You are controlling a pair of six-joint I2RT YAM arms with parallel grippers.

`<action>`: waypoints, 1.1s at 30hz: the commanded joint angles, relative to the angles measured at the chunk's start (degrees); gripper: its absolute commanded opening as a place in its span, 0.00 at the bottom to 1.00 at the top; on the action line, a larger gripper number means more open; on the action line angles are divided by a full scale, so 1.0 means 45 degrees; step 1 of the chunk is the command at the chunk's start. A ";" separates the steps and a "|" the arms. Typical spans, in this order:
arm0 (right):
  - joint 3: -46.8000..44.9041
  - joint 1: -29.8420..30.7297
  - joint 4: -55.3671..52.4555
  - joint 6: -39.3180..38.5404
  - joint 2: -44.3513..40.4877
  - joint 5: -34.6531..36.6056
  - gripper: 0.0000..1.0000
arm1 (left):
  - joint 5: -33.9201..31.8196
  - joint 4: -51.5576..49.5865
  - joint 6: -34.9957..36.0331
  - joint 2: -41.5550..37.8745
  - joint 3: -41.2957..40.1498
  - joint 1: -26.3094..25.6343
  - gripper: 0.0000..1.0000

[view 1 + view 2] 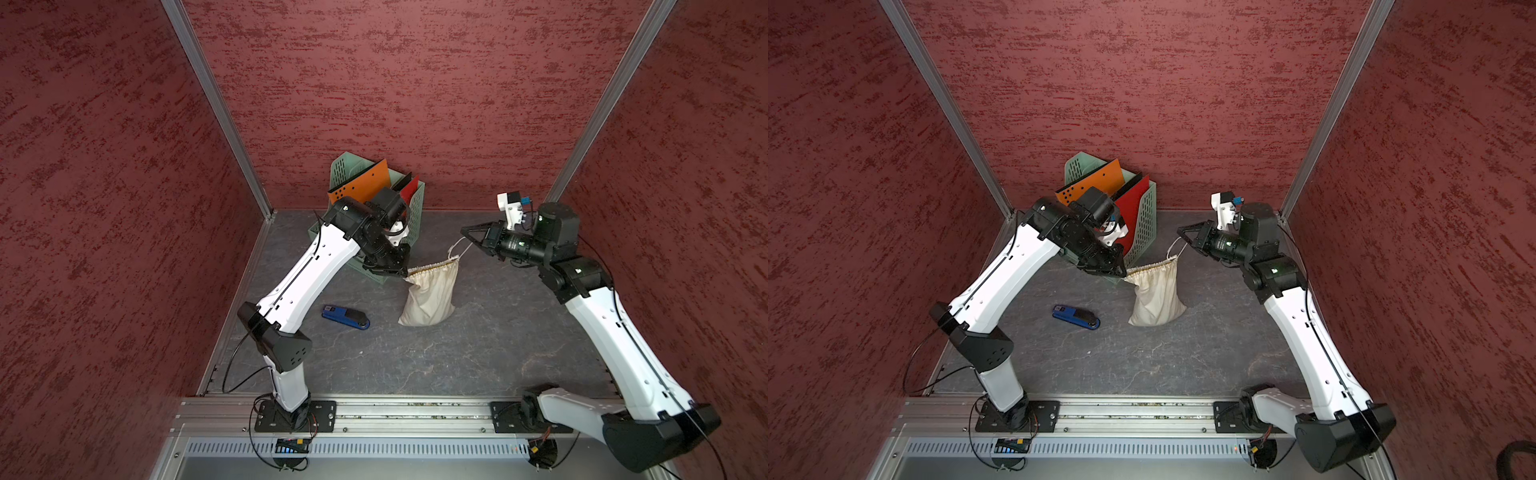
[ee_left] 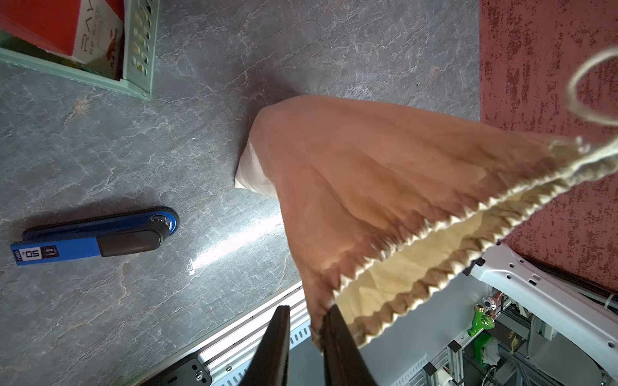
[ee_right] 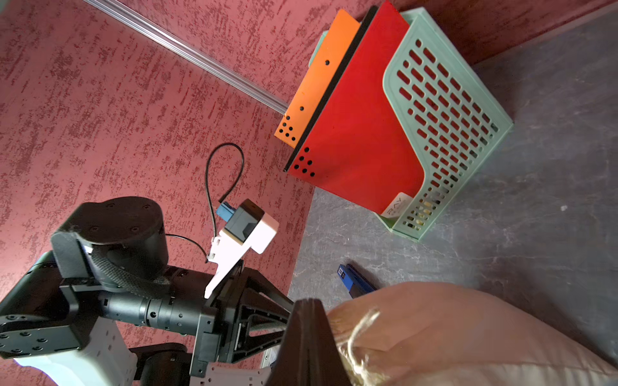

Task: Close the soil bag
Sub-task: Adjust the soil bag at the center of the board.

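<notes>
The soil bag (image 1: 430, 295) (image 1: 1156, 297), a cream cloth sack, stands at mid-table with its gathered neck stretched sideways. My left gripper (image 1: 404, 274) (image 2: 308, 309) is at the neck's left end, jaws a little apart. The hem of the bag (image 2: 368, 173) rests against one finger and is not pinched. My right gripper (image 1: 462, 230) (image 3: 306, 302) hovers up and to the right of the neck, fingers pressed together. The pale cord (image 1: 453, 249) (image 2: 573, 90) loops from the neck's right end up to those fingers and appears caught there. The cord (image 3: 359, 327) shows blurred beside them.
A green file rack (image 1: 340, 166) (image 3: 444, 110) holding orange and red folders stands against the back wall, right behind my left wrist. A blue stapler (image 1: 345, 317) (image 2: 97, 235) lies left of the bag. Red walls enclose three sides; a metal rail runs along the front.
</notes>
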 commanded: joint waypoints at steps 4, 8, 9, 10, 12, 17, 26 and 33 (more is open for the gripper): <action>0.0859 -0.0093 0.1427 -0.0064 -0.0773 0.0899 0.00 | 0.0213 0.0213 0.0115 -0.0261 -0.0406 0.0056 0.21; 0.1111 -0.0084 0.0157 -0.0520 -0.0910 0.1640 0.00 | 0.0204 0.0202 0.0168 -0.0310 -0.0348 0.0070 0.11; 0.1146 -0.0093 -0.0303 -0.0809 -0.0906 0.1625 0.00 | 0.0165 0.0194 0.0166 -0.0339 -0.0304 0.0085 0.08; 0.1082 -0.0084 -0.0807 -0.1097 -0.0942 0.1545 0.00 | 0.0141 0.0171 0.0160 -0.0340 -0.0182 0.0090 0.06; 0.0751 -0.0086 -0.1748 -0.1553 -0.1118 0.1292 0.00 | 0.0097 0.0078 0.0162 -0.0298 0.0173 0.0119 0.04; -0.1890 -0.0085 -0.2120 -0.1649 -0.2833 0.0463 0.00 | -0.0078 -0.0336 0.0171 0.0196 0.1488 0.0221 0.04; -0.4399 -0.0093 -0.3076 -0.2107 -0.4726 -0.0332 0.30 | 0.0149 -0.0718 0.0283 0.1257 0.2909 0.0148 0.03; -0.2081 -0.0083 -0.3834 -0.2999 -0.2646 -0.0479 0.67 | 0.0136 -0.0680 0.0374 0.1315 0.2760 -0.0157 0.03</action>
